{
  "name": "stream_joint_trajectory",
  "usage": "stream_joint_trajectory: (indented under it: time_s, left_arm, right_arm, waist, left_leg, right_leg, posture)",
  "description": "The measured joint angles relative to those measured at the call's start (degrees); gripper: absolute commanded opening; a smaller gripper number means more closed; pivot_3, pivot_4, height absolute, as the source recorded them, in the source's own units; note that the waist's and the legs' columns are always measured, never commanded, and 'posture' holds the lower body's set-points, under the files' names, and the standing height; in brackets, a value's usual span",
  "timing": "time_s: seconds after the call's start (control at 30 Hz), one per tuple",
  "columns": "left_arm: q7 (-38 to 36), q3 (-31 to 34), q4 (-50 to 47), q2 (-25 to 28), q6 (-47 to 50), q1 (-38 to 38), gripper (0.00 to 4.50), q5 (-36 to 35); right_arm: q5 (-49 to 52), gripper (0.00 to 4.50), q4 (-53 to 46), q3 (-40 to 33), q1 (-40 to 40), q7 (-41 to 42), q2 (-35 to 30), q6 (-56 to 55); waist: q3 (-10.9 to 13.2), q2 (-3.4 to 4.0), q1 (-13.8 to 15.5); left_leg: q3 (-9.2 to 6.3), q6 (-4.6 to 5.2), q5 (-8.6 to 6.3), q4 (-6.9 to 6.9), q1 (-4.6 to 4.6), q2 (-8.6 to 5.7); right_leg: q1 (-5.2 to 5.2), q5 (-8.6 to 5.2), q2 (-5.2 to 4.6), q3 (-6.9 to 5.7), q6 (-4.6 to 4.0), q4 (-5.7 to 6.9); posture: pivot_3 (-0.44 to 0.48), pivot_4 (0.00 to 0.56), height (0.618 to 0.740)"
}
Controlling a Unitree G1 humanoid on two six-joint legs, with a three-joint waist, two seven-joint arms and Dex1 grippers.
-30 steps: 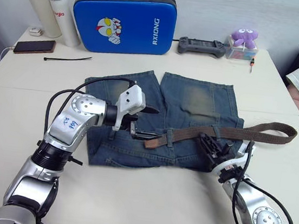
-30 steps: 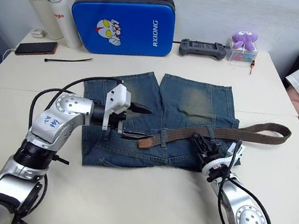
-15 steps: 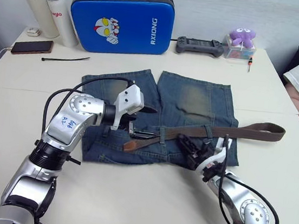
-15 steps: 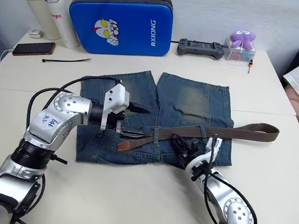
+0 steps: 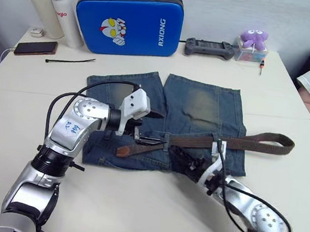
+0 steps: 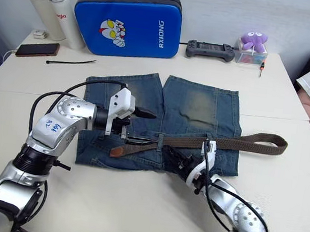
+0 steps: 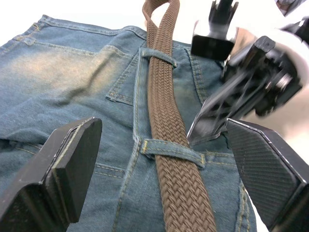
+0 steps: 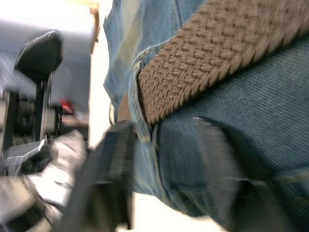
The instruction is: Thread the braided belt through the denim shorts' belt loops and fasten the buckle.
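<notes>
The belt (image 5: 197,139) is threaded across the shorts (image 5: 201,107); its tip lies at 8 o'clock of the open left gripper (image 5: 149,128). The open right gripper (image 5: 183,155) is set just below the belt.

Bright, even indoor light, soft shadows; blur on the fingers and background in the right wrist view.

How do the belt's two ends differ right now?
The belt's tip end is redder, lies on the shorts by the left gripper, and has already passed through loops. The far end is folded into a loop and lies off the shorts on the table. Both are brown.
</notes>
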Motion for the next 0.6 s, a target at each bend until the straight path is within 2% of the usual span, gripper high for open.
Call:
stream_joint_trajectory:
  time_s: [0.03, 0.07, 0.17, 0.27, 0.33, 0.37, 0.4, 0.5, 0.6]
  left_arm:
    - [-0.20, -0.03, 0.35, 0.03, -0.12, 0.00, 4.50, 0.00]
    - [-0.46, -0.07, 0.69, 0.15, -0.13, 0.00, 4.50, 0.01]
    - [-1.61, -0.41, 0.92, 0.27, -0.56, 0.00, 4.50, 0.02]
    - [-2.66, -0.44, 0.95, 0.50, -0.69, 0.01, 4.50, 0.00]
    - [-3.74, -0.42, 0.90, 1.45, -0.63, 0.03, 4.50, -0.07]
    - [-4.10, -0.33, 0.91, 2.16, -0.55, 0.07, 4.50, -0.07]
    - [-4.35, -0.30, 0.92, 2.51, -0.48, 0.11, 4.50, -0.08]
    - [-4.85, -0.23, 0.81, 3.06, -0.21, 0.35, 4.50, -0.15]
    - [-5.07, 0.42, 0.12, 5.19, 0.70, 1.29, 4.50, -0.31]
  right_arm:
    - [0.02, 4.24, -1.76, -0.99, 0.24, 1.29, -3.10, 0.73]
    - [0.08, 4.38, -3.31, -2.00, 0.34, 2.42, -5.50, 1.47]
    - [-2.60, 4.38, -8.40, -4.56, 0.97, 10.25, -14.84, 3.34]
    - [-16.98, 4.38, -14.41, -4.51, 1.62, 22.41, -27.68, 2.96]
    - [-34.80, 4.38, -16.30, 0.80, 3.27, 32.26, -39.61, -2.69]
    - [-41.96, 4.38, -15.79, 2.80, 3.56, 35.90, -42.23, -5.73]
    - [-48.94, 4.38, -14.88, 5.31, 3.56, 39.80, -43.58, -9.92]
    - [-60.16, 4.38, -11.52, 11.96, 2.35, 46.98, -43.64, -17.32]
    - [-68.68, 4.38, -5.41, 17.83, -1.58, 51.80, -39.62, -21.28]
  waist:
    - [0.00, 0.00, 0.07]
    - [0.01, -0.02, 0.10]
    - [0.03, 0.00, 0.26]
    - [0.05, 0.01, 0.34]
    - [0.08, -0.02, 0.53]
    - [0.12, -0.14, 0.56]
    - [0.12, -0.17, 0.60]
    - [0.13, -0.18, 1.07]
    - [0.18, -0.26, 1.20]
  left_leg:
    - [-0.01, 0.00, 0.00, 0.01, -0.01, 0.00]
    - [-0.03, 0.00, 0.00, -0.02, -0.01, 0.01]
    - [-0.02, 0.02, -0.01, -0.01, -0.02, 0.01]
    - [0.00, 0.03, -0.02, 0.04, -0.01, 0.00]
    - [-0.02, 0.02, -0.02, 0.03, 0.01, 0.01]
    - [-0.04, 0.00, 0.00, 0.02, 0.01, 0.02]
    - [-0.03, -0.02, 0.01, 0.03, 0.01, 0.01]
    - [-0.02, -0.15, 0.08, 0.06, 0.00, 0.01]
    - [-0.02, -0.21, 0.11, 0.10, -0.01, 0.00]
  right_leg:
    - [0.00, 0.00, 0.01, -0.01, 0.00, -0.02]
    - [0.01, 0.00, 0.03, -0.02, 0.00, -0.07]
    - [0.01, 0.00, 0.03, -0.03, 0.00, -0.21]
    - [0.02, 0.00, 0.07, -0.03, 0.00, -0.23]
    - [0.03, 0.00, 0.09, -0.04, 0.00, -0.27]
    - [0.03, 0.00, 0.11, -0.04, 0.00, -0.27]
    - [0.03, 0.00, 0.10, -0.03, 0.00, -0.26]
    - [0.02, 0.00, 0.08, -0.02, 0.00, -0.26]
    - [0.01, 0.00, 0.05, -0.02, 0.00, -0.23]
  posture:
    - [0.000, 0.150, 0.739]
    - [0.000, 0.150, 0.739]
    - [0.000, 0.150, 0.739]
    - [0.000, 0.150, 0.739]
    - [0.000, 0.150, 0.739]
    - [0.000, 0.150, 0.739]
    - [0.000, 0.150, 0.739]
    - [0.000, 0.150, 0.739]
    - [0.000, 0.150, 0.739]
